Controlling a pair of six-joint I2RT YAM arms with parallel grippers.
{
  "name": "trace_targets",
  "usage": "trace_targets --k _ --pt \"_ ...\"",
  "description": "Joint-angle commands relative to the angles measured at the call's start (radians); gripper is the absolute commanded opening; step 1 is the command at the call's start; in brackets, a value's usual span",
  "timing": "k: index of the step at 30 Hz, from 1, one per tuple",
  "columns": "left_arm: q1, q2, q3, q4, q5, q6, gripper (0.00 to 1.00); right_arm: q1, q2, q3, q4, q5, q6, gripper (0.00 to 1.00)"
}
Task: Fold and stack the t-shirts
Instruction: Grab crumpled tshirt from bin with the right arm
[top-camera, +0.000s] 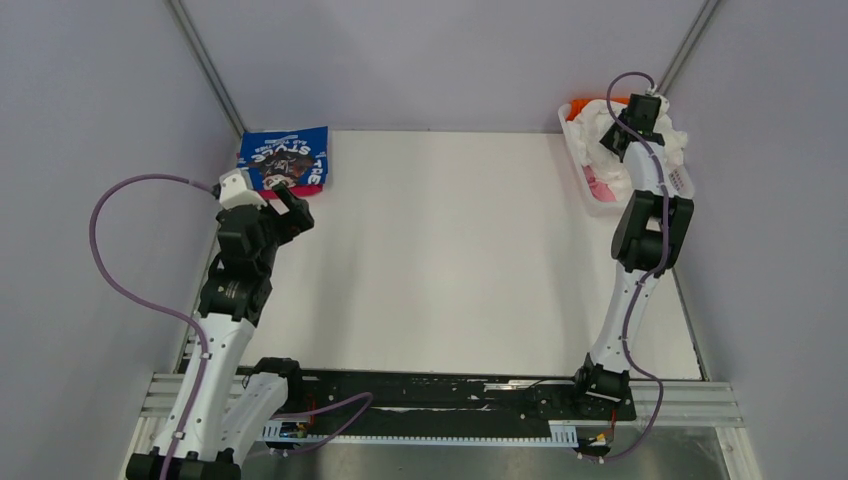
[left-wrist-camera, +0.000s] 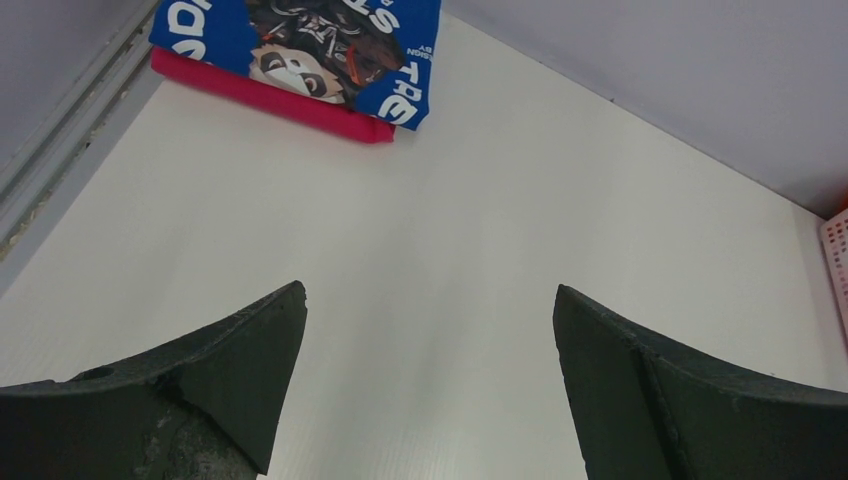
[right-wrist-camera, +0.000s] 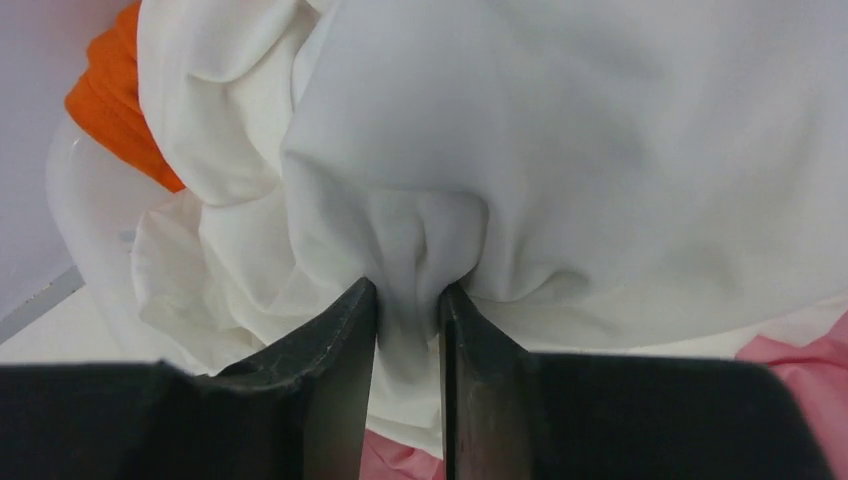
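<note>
The blue t-shirt (top-camera: 285, 160) lies folded flat in the far left corner of the table (top-camera: 450, 250). Its long axis runs left to right, a little tilted, and its white lettering reads upside down from the side of the arms. It rests on top of 1 folded red t-shirt (left-wrist-camera: 280, 100), of which only a narrow strip shows along the near edge. The left gripper (left-wrist-camera: 430, 290) hangs above the bare table just in front of this pile, its 2 fingers spread wide and holding nothing. At the far right stands a white basket (top-camera: 575, 155) with 3 crumpled shirts in it: a white t-shirt (right-wrist-camera: 560, 150) heaped on top, an orange t-shirt (right-wrist-camera: 115, 100) at the far end, and a pink crumpled t-shirt (right-wrist-camera: 800, 370) underneath at the near end. The right gripper (right-wrist-camera: 410, 300) is down in the basket and its fingers pinch a fold of the white t-shirt between them. This shirt is so bunched that I cannot tell its long axis or which way it points. The right arm covers part of the basket in the top view.
</note>
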Motion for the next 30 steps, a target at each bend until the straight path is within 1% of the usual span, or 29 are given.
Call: trace_targets --k 1,2,3,7,11,17,20,24,30 --pt "0.004 -0.004 0.054 0.004 -0.014 0.000 1.00 -0.011 0.039 0.092 0.051 -0.009 -0.032 0.16" --pt "0.004 -0.006 0.055 0.003 -0.012 -0.001 1.00 -0.015 0.038 0.102 0.051 -0.016 -0.034 0.03" --pt "0.004 -0.008 0.055 0.002 -0.011 -0.001 1.00 -0.018 0.027 0.105 0.052 -0.015 -0.032 0.00" --pt "0.004 -0.022 0.065 -0.018 -0.009 -0.004 1.00 -0.025 -0.064 0.102 0.057 -0.029 -0.054 0.00" --pt "0.004 -0.053 0.063 -0.030 -0.003 -0.011 1.00 -0.023 -0.235 0.061 0.087 -0.103 -0.088 0.00" --pt "0.004 -0.106 0.041 -0.028 0.022 -0.031 1.00 -0.014 -0.572 -0.107 0.213 -0.326 -0.069 0.00" --pt "0.004 -0.120 0.025 -0.029 0.027 -0.044 1.00 0.009 -0.692 -0.122 0.232 -0.448 -0.045 0.00" --pt "0.003 -0.128 0.013 -0.027 0.031 -0.056 1.00 0.055 -0.785 -0.093 0.248 -0.626 0.019 0.00" --pt "0.004 -0.130 0.016 -0.047 0.025 -0.074 1.00 0.146 -0.838 -0.058 0.342 -0.877 0.170 0.00"
